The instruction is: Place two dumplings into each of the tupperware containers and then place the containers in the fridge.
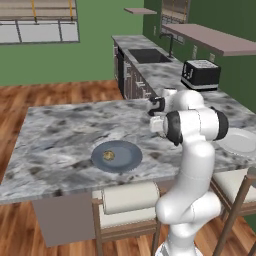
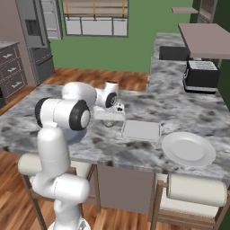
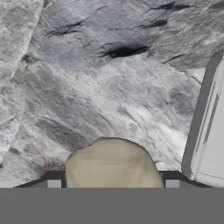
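— While I carry this dumpling [image 3: 113, 164] pinched in the half-open end effector [image 3: 113, 183] above the table [image 1: 55, 135], where next?
— Tupperware container [image 3: 210, 131] just beside it; lower, then release, I'd say.

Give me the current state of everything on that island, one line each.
Gripper: jaws closed around a dumpling.
Held dumpling: lifted above the counter.
Blue-grey plate: one dumpling on it.
Tupperware container: on the counter, looks empty.
White plate: empty.
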